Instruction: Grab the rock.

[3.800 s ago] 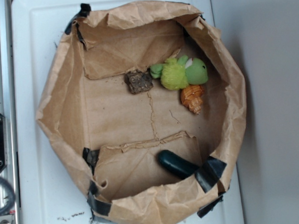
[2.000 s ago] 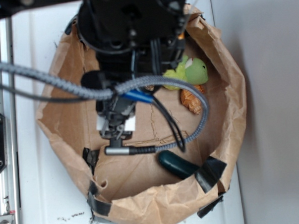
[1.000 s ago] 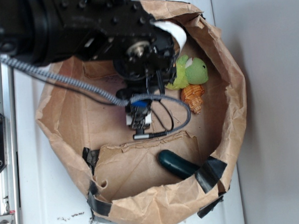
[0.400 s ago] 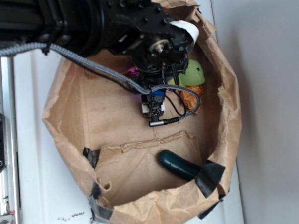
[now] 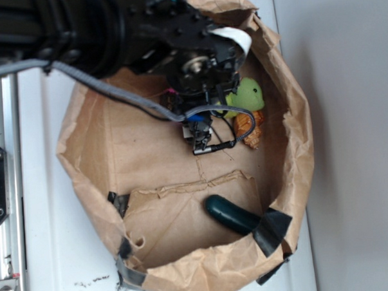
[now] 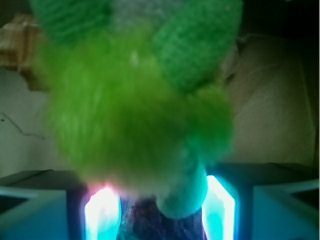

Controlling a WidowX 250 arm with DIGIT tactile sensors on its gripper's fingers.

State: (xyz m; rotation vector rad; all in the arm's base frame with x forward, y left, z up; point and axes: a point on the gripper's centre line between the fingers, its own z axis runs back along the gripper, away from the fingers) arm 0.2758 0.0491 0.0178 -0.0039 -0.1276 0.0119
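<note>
In the wrist view the rock (image 6: 150, 222) shows as a dark, rough chunk at the bottom edge, sitting between my two glowing fingers (image 6: 102, 210). My gripper (image 6: 159, 202) is open, its fingers standing wide on either side of the rock. Right behind the rock a green plush toy (image 6: 135, 110) fills most of this view, and one of its paws hangs down into the gap. In the exterior view my black arm (image 5: 112, 33) covers the rock and the gripper; only the plush's head (image 5: 248, 95) sticks out to the right of the wrist.
Everything lies inside a brown paper bag with rolled-down walls (image 5: 297, 147). An orange ridged shell (image 5: 248, 127) lies just in front of the plush. A dark green glossy oblong (image 5: 230, 215) rests near the front wall. A cable loops below the wrist (image 5: 213, 144).
My arm came into the bag from the left and moved toward the back right, stopping over the rock beside the plush. The bag's walls shifted slightly.
</note>
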